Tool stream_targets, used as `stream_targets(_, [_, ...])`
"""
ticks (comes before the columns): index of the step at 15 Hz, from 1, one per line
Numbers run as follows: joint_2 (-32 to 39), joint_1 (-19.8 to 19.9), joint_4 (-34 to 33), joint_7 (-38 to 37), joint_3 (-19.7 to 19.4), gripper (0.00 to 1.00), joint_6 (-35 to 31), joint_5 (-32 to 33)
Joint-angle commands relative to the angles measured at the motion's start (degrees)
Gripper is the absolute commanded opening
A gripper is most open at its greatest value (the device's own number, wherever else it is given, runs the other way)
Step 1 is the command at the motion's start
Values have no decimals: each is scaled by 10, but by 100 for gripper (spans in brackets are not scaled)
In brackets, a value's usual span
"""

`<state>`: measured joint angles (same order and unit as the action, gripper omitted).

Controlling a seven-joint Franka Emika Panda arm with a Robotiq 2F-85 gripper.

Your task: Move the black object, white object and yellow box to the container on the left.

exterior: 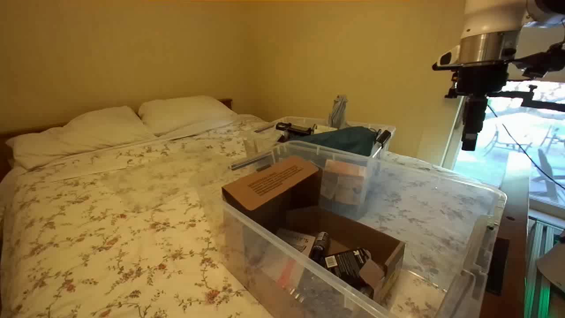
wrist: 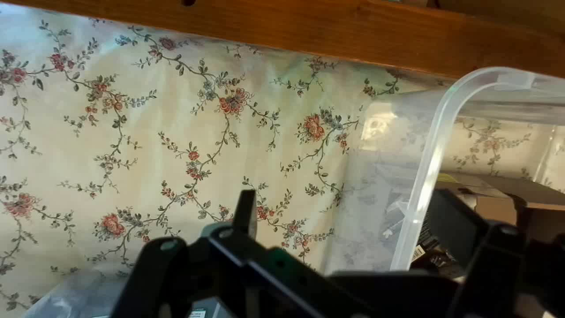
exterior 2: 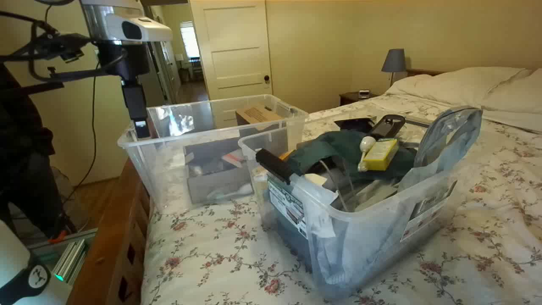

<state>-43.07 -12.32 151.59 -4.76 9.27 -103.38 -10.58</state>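
The yellow box [exterior 2: 380, 154] lies on dark green cloth in a clear container [exterior 2: 360, 245] in an exterior view. A white object [exterior 2: 367, 145] with a round end leans against its left side. A black object [exterior 2: 388, 126] with a looped end sits just behind them. Another clear container [exterior 2: 211, 132], left of it in that view, holds an open cardboard box; it also shows in an exterior view [exterior: 503, 198]. My gripper [exterior: 472, 143] hangs above this container's end, also seen in an exterior view [exterior 2: 142, 129]. In the wrist view the gripper [wrist: 351, 216] is open and empty, the container rim passing below between its fingers.
The cardboard box [exterior: 271, 183] holds dark packages and papers. A blue-grey bag [exterior 2: 449, 131] sticks up above the fuller container, and a black latch [exterior 2: 273, 165] stands up at its edge. A wooden bed rail [wrist: 282, 31] runs along the bed's edge.
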Motion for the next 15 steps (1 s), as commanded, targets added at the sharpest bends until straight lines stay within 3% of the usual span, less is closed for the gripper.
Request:
stream_targets(1, [0, 4, -1, 2, 3, 100, 2, -2])
stream_targets(5, [3, 13, -9, 2, 4, 100, 2, 13])
stream_targets(9, [37, 52, -72, 46, -8, 100, 11, 132])
stream_targets(15, [173, 74, -241, 112, -13, 100, -29, 255])
